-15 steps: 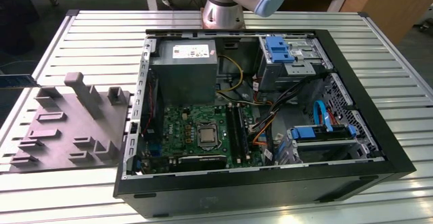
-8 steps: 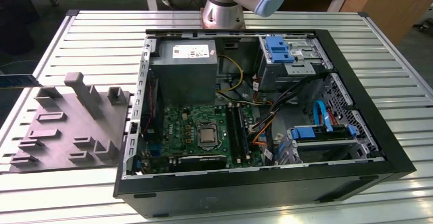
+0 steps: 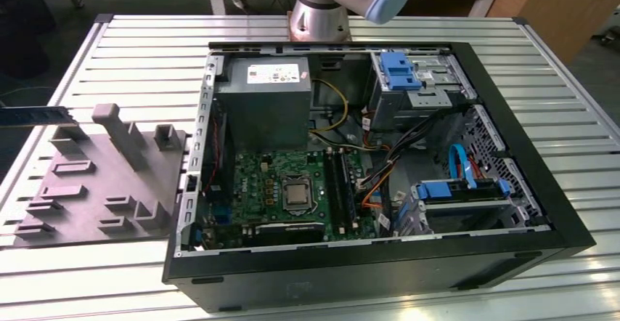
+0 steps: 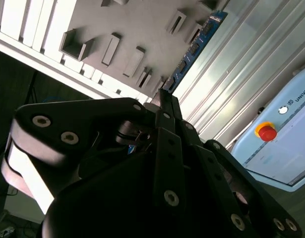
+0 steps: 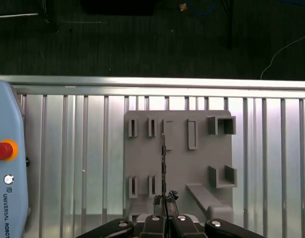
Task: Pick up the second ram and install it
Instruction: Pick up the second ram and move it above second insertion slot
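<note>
The second ram (image 4: 194, 47) is a slim blue-green board with small black chips, and my gripper (image 4: 164, 96) is shut on one end of it. In the first wrist view the ram (image 5: 163, 158) appears edge-on, sticking out from the gripper (image 5: 164, 201) over the grey holder tray (image 5: 202, 158). In the exterior view the ram (image 3: 37, 114) hangs in the air at the far left edge, above and beside the tray (image 3: 97, 183). The open computer case (image 3: 542, 212) lies to the exterior view's right, with the dark memory slots (image 3: 339, 183) on its green motherboard.
The tray carries several upright grey blocks and slots (image 3: 121, 136). A pendant with a red stop button (image 5: 2, 148) lies on the ribbed metal table (image 3: 145, 59). Inside the case are a power supply (image 3: 261, 99), blue drive brackets (image 3: 399, 70) and loose cables (image 3: 388, 161). The arm's base (image 3: 320, 12) stands behind the case.
</note>
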You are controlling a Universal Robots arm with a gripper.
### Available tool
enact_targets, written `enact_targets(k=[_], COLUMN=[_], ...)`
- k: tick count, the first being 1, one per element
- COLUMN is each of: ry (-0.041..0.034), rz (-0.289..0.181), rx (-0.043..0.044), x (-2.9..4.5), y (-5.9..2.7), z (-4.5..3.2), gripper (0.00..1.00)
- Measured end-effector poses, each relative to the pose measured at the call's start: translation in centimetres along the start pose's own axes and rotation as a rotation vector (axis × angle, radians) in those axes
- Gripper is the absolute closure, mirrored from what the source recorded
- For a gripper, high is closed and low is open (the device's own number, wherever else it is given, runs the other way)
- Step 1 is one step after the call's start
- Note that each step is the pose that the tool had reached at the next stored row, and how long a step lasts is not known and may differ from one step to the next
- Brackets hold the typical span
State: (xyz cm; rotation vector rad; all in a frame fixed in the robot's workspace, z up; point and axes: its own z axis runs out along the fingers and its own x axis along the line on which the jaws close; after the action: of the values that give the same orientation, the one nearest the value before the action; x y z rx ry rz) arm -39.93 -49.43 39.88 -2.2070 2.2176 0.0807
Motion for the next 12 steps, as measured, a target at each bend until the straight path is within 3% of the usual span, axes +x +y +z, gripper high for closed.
enact_targets(k=[12], ry=[0.0], rz=[0.0], rx=[-0.0001], x=[-0.02], y=[-3.75], z=[-0.11], gripper=[0.89])
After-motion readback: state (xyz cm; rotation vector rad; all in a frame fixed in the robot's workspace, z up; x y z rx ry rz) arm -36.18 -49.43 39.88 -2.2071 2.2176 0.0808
